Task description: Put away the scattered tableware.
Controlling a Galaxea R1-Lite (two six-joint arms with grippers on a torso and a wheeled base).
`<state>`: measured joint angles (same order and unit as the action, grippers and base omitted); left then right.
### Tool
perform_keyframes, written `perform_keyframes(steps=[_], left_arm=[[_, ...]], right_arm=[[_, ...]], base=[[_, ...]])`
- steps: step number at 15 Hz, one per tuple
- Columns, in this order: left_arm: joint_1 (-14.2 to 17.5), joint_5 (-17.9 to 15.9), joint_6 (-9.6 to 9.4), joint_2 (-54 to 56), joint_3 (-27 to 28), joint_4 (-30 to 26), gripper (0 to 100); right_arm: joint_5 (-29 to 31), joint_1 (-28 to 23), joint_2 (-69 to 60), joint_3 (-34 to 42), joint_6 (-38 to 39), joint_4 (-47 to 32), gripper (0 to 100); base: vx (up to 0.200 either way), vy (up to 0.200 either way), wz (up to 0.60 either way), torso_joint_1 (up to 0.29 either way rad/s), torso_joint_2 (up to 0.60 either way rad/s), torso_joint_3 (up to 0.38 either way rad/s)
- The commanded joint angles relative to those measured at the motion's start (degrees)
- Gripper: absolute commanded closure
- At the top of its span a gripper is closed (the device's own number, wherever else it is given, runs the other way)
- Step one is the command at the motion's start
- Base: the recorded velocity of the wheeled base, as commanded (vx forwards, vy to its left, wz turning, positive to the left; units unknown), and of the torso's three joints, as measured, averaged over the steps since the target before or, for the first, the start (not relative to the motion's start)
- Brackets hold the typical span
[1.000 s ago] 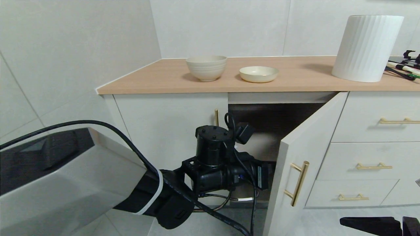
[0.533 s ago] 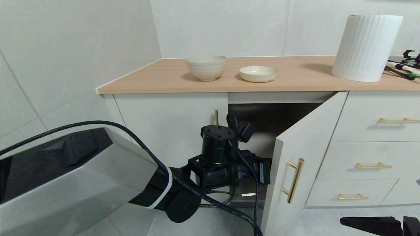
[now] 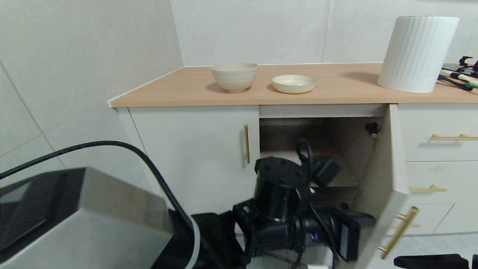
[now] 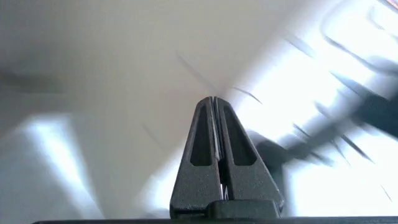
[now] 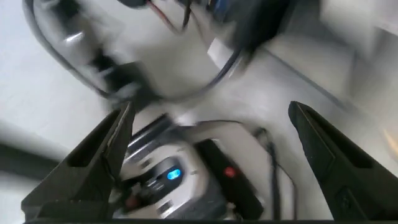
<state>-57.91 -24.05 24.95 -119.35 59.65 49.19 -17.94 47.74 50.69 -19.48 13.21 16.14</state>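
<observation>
Pale tiled walls (image 3: 93, 56) back a white cabinet (image 3: 194, 149) with wooden countertop (image 3: 336, 89).

Left gripper (image 4: 212, 101) closed (right gripper (image 5: 209, 111) seemingly splayed).

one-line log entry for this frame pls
door open | bowl, dish on counter | left hand shut, near door | right hand open | tableware not yet stowed

counter (image 3: 179, 93): bowl (image 3: 234, 76) left of dish (image 3: 294, 83), near, not touching, both upright | far right: ribbed white canister (image 3: 418, 54), pens (image 3: 459, 77) just beside it | below: left door (image 3: 194, 157) shut, right door (image 3: 388, 175) swung wide open | inside: shelf (image 3: 336, 177) | left arm (image 3: 283, 209) low before the opening, close to the right door | drawers (image 3: 440, 149) at right
</observation>
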Motion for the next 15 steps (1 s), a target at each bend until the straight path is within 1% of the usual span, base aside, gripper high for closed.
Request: perform_keyframes(steps=[1,3,5,7,9,10,12,13,15], left_arm=[[-3.27,-2.05,-0.43,6.14,-4.8,-0.15,100],[0.95,-0.82,-0.43,6.23,-4.8,-0.15,100],[5.26,0.59,-0.43,7.2,-5.6,-0.15,100],[9.74,2.08,-0.43,10.01,-8.76,-0.15,100],[14.31,2.26,-0.43,15.11,-12.8,-0.15,100],[16.68,2.26,-0.52,18.54,-15.18,-0.15,100],[20.2,2.26,-0.52,24.86,-18.6,-0.5,100],[22.75,2.26,-0.52,29.43,-20.71,-1.2,100],[25.21,2.26,-0.87,33.92,-22.73,-3.57,100]], right_arm=[[-3.68,1.3,-5.42,1.9,-3.28,-0.06,0],[-3.68,1.22,-5.07,2.25,-6.27,-1.64,0],[-3.5,1.04,-4.02,1.64,-6.18,-2.34,0],[-1.74,-0.45,-1.12,-0.47,-5.57,-2.25,0],[2.21,-2.04,2.75,-3.2,-3.11,-1.99,0],[3.09,-2.12,4.16,-5.22,-1.88,-1.81,0],[3.27,-2.3,6.97,-9.0,-1.17,-1.99,0],[3.09,-2.3,9.25,-11.98,-1.17,-2.08,0],[2.83,-2.3,11.54,-14.62,-1.17,-2.25,0]], base=[[0.0,0.0,0.0,0.0,0.0,0.0],[0.0,0.0,0.0,0.0,0.0,0.0],[0.0,0.0,0.0,0.0,0.0,0.0],[0.0,0.0,0.0,0.0,0.0,0.0],[0.0,0.0,0.0,0.0,0.0,0.0],[0.0,0.0,0.0,0.0,0.0,0.0],[0.0,0.0,0.0,0.0,0.0,0.0],[0.0,0.0,0.0,0.0,0.0,0.0],[0.0,0.0,0.0,0.0,0.0,0.0]])
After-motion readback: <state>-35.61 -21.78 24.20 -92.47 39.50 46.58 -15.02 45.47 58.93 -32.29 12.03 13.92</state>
